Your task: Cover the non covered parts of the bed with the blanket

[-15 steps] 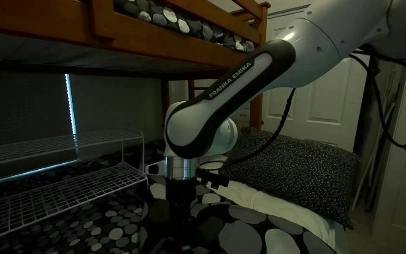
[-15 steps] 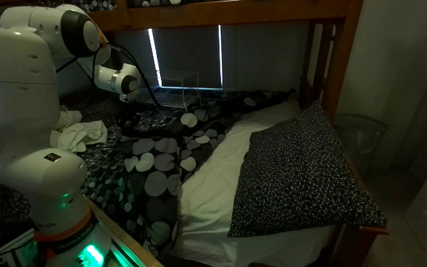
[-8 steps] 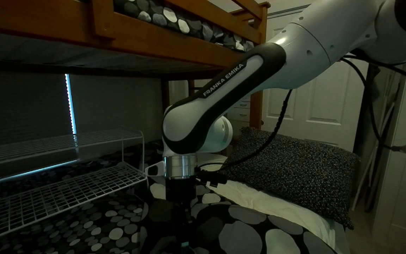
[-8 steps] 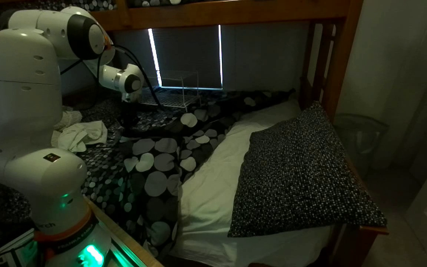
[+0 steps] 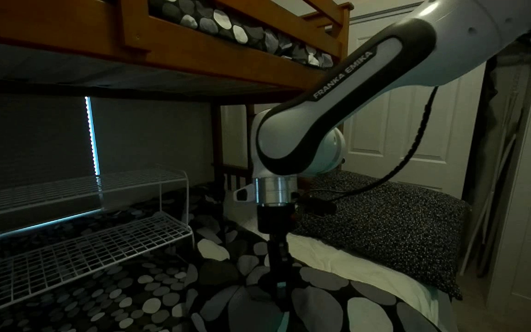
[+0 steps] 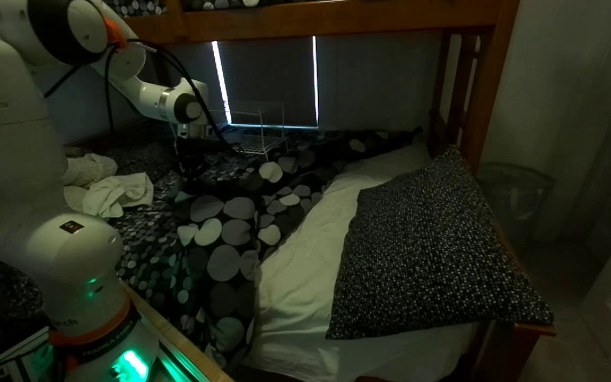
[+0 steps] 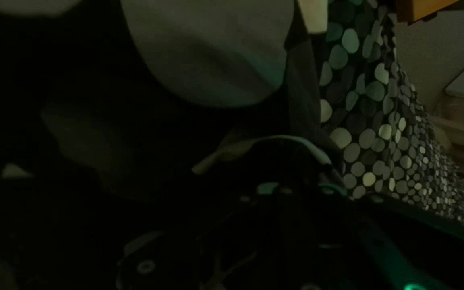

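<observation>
End effector [image 5: 282, 299] moved toward pillow [image 5: 385, 226]; blanket [image 5: 318, 309] lies just beneath.

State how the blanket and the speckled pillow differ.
Print: the blanket carries grey and white circles of mixed sizes; the pillow has only tiny pale specks. Spread: the blanket covers a wide stretch of the bed; the pillow sits at one end. Both have dark backgrounds and lie on the bed.

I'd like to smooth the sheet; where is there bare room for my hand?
Free: the strip of cream sheet between the blanket and the speckled pillow. Crowded: farther from the pillow, around the gripper, white wire rack and crumpled white cloth.
</observation>
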Motion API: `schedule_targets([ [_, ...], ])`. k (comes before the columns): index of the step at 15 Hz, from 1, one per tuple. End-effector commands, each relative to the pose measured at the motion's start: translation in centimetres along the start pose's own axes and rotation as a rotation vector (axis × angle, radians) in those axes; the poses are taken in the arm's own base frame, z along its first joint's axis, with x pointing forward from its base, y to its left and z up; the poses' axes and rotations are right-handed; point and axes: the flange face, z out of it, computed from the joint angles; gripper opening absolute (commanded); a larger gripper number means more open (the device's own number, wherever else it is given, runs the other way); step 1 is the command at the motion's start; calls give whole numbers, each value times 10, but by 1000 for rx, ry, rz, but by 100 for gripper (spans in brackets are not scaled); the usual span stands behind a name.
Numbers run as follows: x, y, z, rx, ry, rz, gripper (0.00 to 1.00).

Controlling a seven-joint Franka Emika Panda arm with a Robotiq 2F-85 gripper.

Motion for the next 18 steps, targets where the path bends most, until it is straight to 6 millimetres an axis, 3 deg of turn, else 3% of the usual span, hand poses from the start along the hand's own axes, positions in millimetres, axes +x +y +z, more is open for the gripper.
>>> schedule_targets([
  [1,-78,-24,2,-26,5,202,1],
  [10,-231,-51,-1,-109,133,622,1],
  [11,-226,-33,-41,-121,150,672,1],
  [12,-241,-34,-48,-128,179,721,1],
  [13,-219,-28,-27,-111,153,639,5],
  [15,-233,-26,-48,-125,197,687,5],
  [18,-236,-28,-51,-128,205,701,5],
])
